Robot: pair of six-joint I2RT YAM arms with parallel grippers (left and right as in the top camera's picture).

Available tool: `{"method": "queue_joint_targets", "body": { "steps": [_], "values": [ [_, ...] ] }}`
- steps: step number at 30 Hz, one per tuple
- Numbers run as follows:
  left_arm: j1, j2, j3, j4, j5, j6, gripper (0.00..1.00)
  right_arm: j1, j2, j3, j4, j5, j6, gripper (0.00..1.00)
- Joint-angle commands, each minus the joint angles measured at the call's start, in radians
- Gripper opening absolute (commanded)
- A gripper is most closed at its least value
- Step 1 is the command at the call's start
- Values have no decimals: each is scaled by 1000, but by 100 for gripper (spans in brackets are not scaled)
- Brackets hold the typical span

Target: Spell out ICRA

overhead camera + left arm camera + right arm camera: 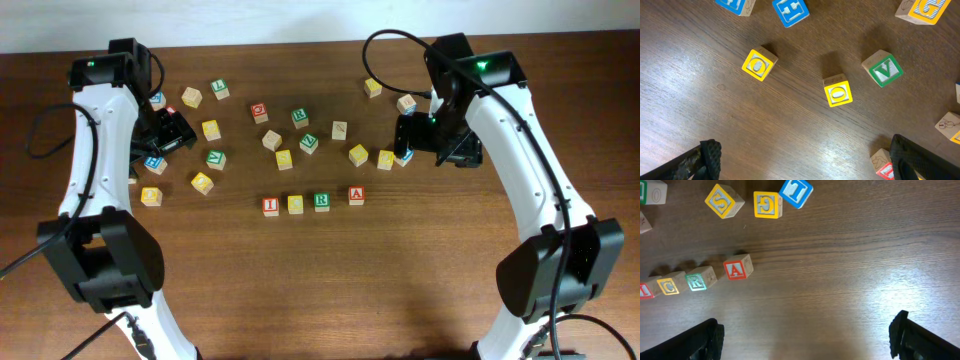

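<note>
Upper left of overhead: left gripper, jaws spread wide, empty, among loose blocks.
Lower centre: I block, C block, R block, A block in a row, A slightly apart; first letter probably I.
Upper right: right gripper, jaws spread, empty.

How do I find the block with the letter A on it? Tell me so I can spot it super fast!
On the brown table, just below the scattered blocks in the overhead view, four blocks stand in a short row. The A block is at the end toward the right arm. Its letter is red, and it sits slightly apart from the other three.
</note>
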Motion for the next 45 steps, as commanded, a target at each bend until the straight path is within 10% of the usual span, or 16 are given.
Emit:
{"method": "queue_joint_targets", "body": {
  "steps": [1, 9, 14, 27, 39, 45],
  "values": [
    [5, -8, 5, -1, 6, -2, 99, 3, 2, -8, -4, -17, 6, 98],
    [5, -8, 5, 0, 8, -2, 99, 3, 2, -8, 6, -17, 6, 98],
    [4, -8, 5, 35, 263, -1, 99, 3, 2, -10, 6, -8, 5, 98],
    [-93, -16, 5, -222, 374, 419, 96, 5, 6, -10, 39, -17, 43, 98],
    [-315, -148, -31, -183, 185, 251, 99, 23, 14, -96, 59, -17, 43, 98],
    [-314, -148, -269, 75, 179, 237, 88, 22, 15, -97, 78, -17, 40, 98]
  ]
}}
